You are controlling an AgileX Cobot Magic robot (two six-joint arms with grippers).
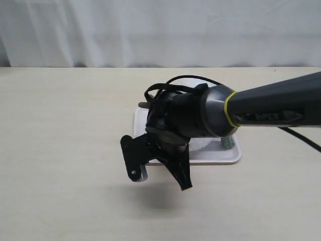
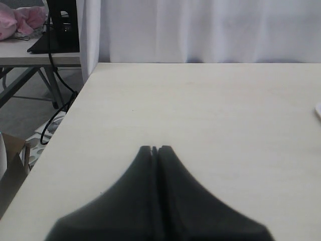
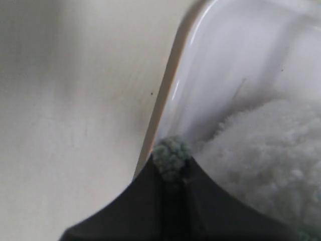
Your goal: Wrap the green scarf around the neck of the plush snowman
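Observation:
Only a patch of the plush snowman's white fur (image 1: 203, 145) shows under my right arm; it lies in the white tray (image 1: 220, 156). A bit of the green scarf (image 1: 228, 142) peeks out at the tray's right side. My right gripper (image 1: 184, 183) hangs over the tray's front left corner. In the right wrist view this gripper (image 3: 173, 170) is shut on a tuft of the green scarf (image 3: 170, 153), close beside the snowman's fur (image 3: 266, 150) and the tray rim (image 3: 173, 85). My left gripper (image 2: 154, 149) is shut and holds nothing, over bare table.
The right arm and its black cable (image 1: 190, 78) cover most of the tray. The left wrist view shows the table's side edge (image 2: 75, 100), with the floor, cables and another table beyond it. A white curtain hangs behind the table.

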